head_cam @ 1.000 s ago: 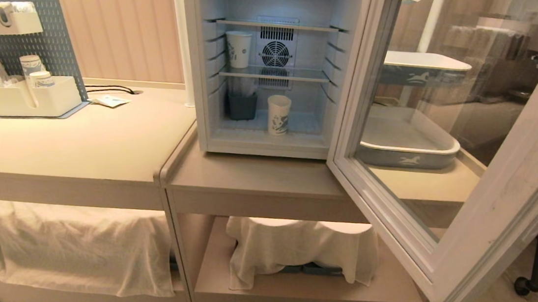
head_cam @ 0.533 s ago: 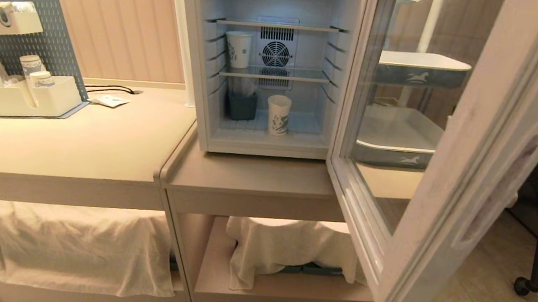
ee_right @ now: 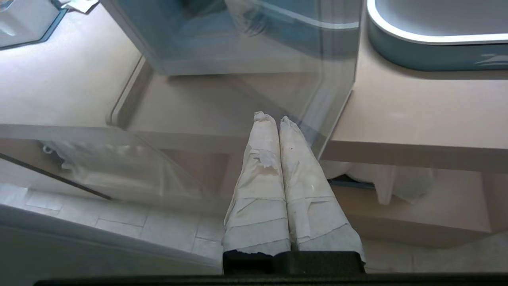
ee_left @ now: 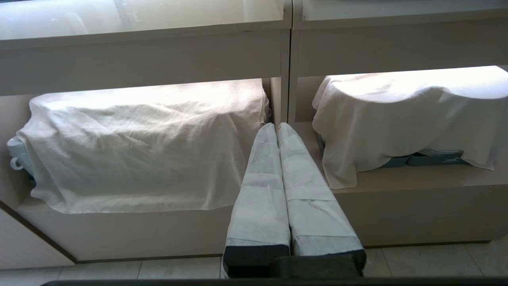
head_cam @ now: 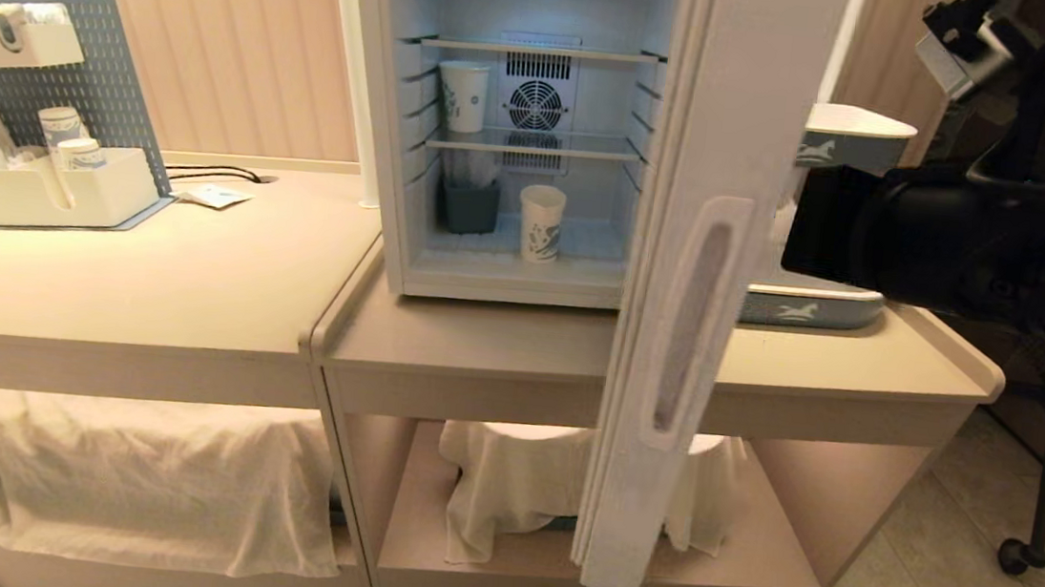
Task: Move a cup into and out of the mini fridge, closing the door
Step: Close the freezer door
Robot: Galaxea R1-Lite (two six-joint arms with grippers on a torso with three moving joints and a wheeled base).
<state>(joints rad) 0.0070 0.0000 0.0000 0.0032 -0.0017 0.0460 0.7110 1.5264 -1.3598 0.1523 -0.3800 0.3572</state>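
Right wrist view puts my right gripper [ee_right: 274, 119] nearest, its taped fingers [ee_right: 260, 182] pressed together on nothing, tips against the glass of the door [ee_right: 254, 59], while in the left wrist view my left gripper [ee_left: 276, 126] hangs parked low before the cloth-covered lower shelves [ee_left: 135, 143], fingers likewise closed and empty. From the head I see the door [head_cam: 706, 282] edge-on, standing about half open, with my right arm [head_cam: 959, 240] just behind it on the right. Farther back, inside the lit mini fridge [head_cam: 376, 126], the cup [head_cam: 540, 223] stands upright on the floor beside a dark bin [head_cam: 469, 204], with another cup [head_cam: 462, 95] on the shelf above.
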